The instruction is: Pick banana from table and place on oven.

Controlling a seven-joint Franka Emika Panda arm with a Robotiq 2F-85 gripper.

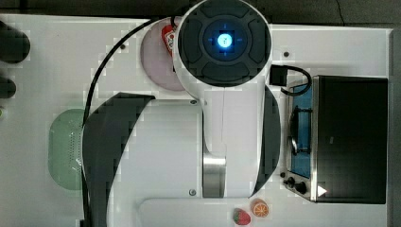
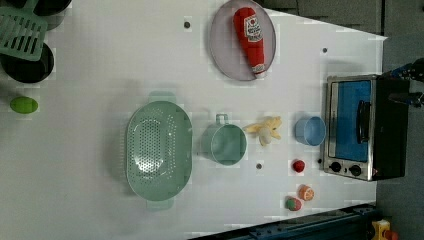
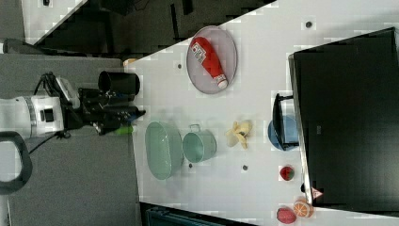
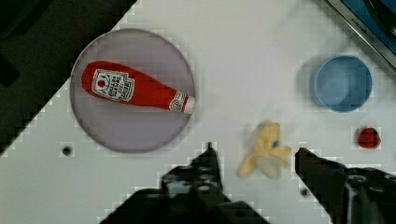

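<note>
The banana (image 2: 267, 129) is a pale cream-yellow peeled piece lying on the white table (image 2: 100, 75), between a green pot and a blue bowl. It also lies there in the right view (image 3: 239, 133). In the wrist view the banana (image 4: 264, 149) sits far below, framed between my two dark fingers. My gripper (image 4: 257, 156) is open and holds nothing. The right view has my gripper (image 3: 135, 118) well clear of the tabletop. The oven (image 2: 362, 127) stands beyond the blue bowl, its matte black top (image 3: 348, 117) bare. My arm (image 1: 222, 94) covers the middle of the top view beside the oven (image 1: 352, 139).
A blue bowl (image 2: 310, 131) sits between the banana and the oven door. A green pot (image 2: 226, 144) and a green colander (image 2: 159, 150) stand on the banana's other side. A ketchup bottle (image 2: 251, 37) lies on a plate. A strawberry (image 2: 298, 166) and an orange slice (image 2: 306, 192) lie near the oven's knobs.
</note>
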